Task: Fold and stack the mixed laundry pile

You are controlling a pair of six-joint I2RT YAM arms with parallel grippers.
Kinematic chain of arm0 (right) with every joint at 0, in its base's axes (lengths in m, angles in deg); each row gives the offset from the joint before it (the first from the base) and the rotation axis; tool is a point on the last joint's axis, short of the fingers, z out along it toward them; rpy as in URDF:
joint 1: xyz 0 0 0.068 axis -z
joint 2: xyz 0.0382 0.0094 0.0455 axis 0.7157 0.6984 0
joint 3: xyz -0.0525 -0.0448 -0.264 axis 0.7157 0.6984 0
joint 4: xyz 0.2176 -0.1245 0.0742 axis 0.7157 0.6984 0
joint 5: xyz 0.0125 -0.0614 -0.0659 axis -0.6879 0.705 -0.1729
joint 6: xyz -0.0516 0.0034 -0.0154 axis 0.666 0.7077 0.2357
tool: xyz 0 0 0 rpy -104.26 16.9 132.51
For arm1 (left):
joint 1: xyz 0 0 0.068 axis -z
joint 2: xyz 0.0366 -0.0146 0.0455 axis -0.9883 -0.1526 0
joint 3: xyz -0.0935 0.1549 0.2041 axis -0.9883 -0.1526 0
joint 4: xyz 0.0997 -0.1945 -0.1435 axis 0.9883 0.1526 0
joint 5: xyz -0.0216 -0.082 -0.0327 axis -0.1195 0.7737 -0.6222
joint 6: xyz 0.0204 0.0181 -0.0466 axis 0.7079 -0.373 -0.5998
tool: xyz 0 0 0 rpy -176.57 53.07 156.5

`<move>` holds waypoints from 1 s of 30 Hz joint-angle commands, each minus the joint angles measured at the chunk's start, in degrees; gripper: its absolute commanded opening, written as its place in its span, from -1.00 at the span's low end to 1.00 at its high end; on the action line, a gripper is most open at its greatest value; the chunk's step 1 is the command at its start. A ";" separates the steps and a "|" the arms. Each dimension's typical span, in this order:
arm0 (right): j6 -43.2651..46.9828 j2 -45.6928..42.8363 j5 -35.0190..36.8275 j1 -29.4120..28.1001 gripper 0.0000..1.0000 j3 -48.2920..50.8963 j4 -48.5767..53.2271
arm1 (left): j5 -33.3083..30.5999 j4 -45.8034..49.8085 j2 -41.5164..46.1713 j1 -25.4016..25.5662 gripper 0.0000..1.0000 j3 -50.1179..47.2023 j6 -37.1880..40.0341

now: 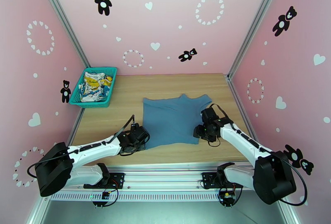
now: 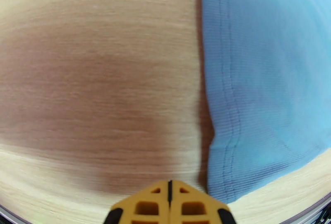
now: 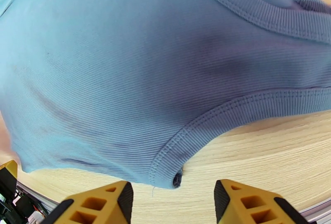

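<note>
- Two yellow fingers (image 2: 145,208) of the left gripper (image 2: 169,187): pressed flat together, clenched on nothing, tips low over bare wood.
- Just beside those tips, to their right: the near-left hem corner of the tank top (image 2: 265,76), double-stitched edge lying flat, apart from the pads.
- Seen from above: left gripper (image 1: 140,137) down at the garment's near-left corner.
- Right gripper (image 3: 173,206): released, fingers (image 3: 103,204) standing apart with nothing between them.
- Just ahead of that gap: the rolled end of a ribbed armhole seam, not touched, wood grain showing under it.
- Seen from above: right gripper (image 1: 199,131) at the near-right corner of the cloth.
- Dusty-blue tank top (image 1: 173,118): spread flat in the middle of the table (image 1: 165,85), straps and neckline toward the right, hem toward the left, between the two grippers.
- Teal mesh basket (image 1: 90,104): in the far-left corner of the table, against the pink wall, well apart from both grippers.
- Inside the basket: white packets (image 1: 94,85) with yellow-and-blue print, crumpled, taking up most of the floor and reaching about rim height.
</note>
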 commanded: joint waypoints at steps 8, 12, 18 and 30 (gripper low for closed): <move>0.41 3.73 0.88 -4.52 0.13 -0.05 0.32 | 10.65 -9.00 -2.26 0.02 -0.08 0.26 -1.55; 0.41 2.41 2.66 -4.49 0.13 0.85 1.12 | 10.79 -8.80 -6.06 0.11 -0.04 1.34 -0.90; -0.08 1.80 2.75 -4.49 0.13 2.41 0.42 | 8.77 -8.32 -8.70 0.72 -0.79 2.68 -1.00; 1.32 -3.53 5.45 -4.47 0.13 -1.83 7.87 | 7.31 9.01 9.63 0.68 -1.00 1.14 0.62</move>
